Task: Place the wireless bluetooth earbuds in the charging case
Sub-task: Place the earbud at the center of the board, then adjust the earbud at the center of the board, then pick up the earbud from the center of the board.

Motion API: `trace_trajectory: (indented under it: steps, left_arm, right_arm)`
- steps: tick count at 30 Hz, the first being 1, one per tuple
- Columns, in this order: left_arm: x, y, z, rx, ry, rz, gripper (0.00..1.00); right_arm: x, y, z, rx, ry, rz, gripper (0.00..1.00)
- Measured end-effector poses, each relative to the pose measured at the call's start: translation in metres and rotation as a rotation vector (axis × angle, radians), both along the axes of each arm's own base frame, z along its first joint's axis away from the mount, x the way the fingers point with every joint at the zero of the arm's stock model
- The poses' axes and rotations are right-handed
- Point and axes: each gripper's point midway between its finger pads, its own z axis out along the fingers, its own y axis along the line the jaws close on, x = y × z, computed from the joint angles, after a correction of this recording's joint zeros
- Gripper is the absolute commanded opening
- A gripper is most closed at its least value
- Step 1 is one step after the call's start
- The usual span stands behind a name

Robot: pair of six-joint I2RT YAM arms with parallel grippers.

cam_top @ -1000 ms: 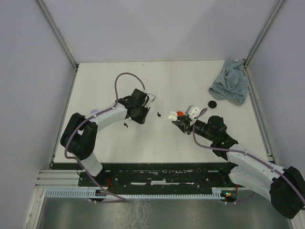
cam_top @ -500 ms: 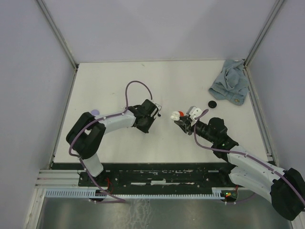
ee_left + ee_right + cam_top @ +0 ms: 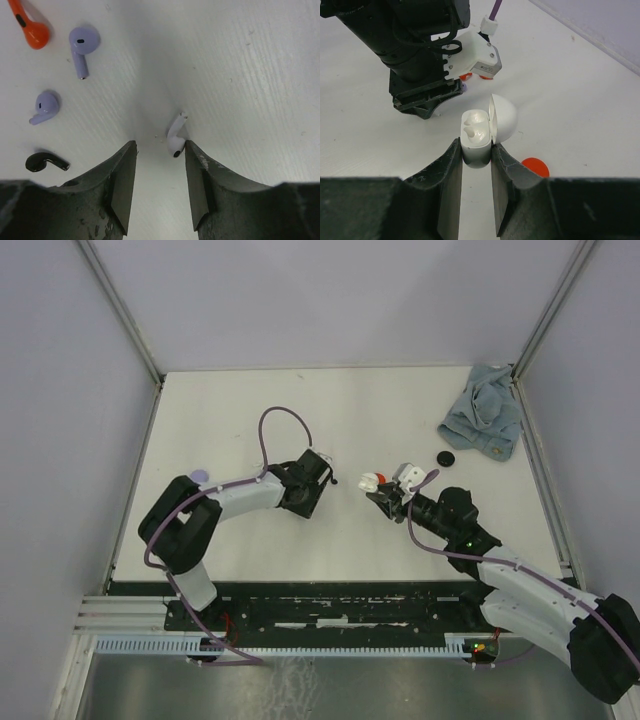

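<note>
- Since a second ago your left tool (image 3: 160, 146) has sunk a little and shifted slightly toward the near edge of the table (image 3: 260, 60). Over the last half second it has hardly shifted.
- Its jaws stand apart, gripping nothing. A pale earbud (image 3: 176, 138) lies on the table between them, right against one finger's tip.
- Farther out lie a lilac earbud (image 3: 83, 41), a second lilac earbud (image 3: 45, 105), a black earbud (image 3: 46, 161) and a red earbud (image 3: 31, 27), all apart from the tool.
- Your right tool (image 3: 476, 149) is clenched on the case (image 3: 476, 131), with its lid (image 3: 504, 119) open and its white inside showing.
- A red disc (image 3: 535, 167) lies just beside that tool. A black disc (image 3: 445, 458) and a cloth (image 3: 485, 412) lie farther right.
</note>
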Motion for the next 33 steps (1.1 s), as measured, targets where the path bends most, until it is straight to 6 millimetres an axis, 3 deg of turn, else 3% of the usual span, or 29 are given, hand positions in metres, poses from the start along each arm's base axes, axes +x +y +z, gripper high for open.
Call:
trace_trajectory:
  steps: [17,25,33]
  left_arm:
    - [0.012,0.050,0.005,0.072,-0.040,0.217,0.56]
    - [0.007,0.030,0.027,-0.077,-0.030,0.249,0.54]
    - [0.008,0.012,0.022,-0.153,0.032,0.298,0.46]
  right_arm:
    - [-0.001,-0.001,0.002,0.005,-0.007,-0.001,0.02]
    - [-0.001,-0.001,0.005,0.011,-0.015,-0.001,0.02]
    - [-0.001,-0.001,0.005,0.011,-0.015,-0.001,0.02]
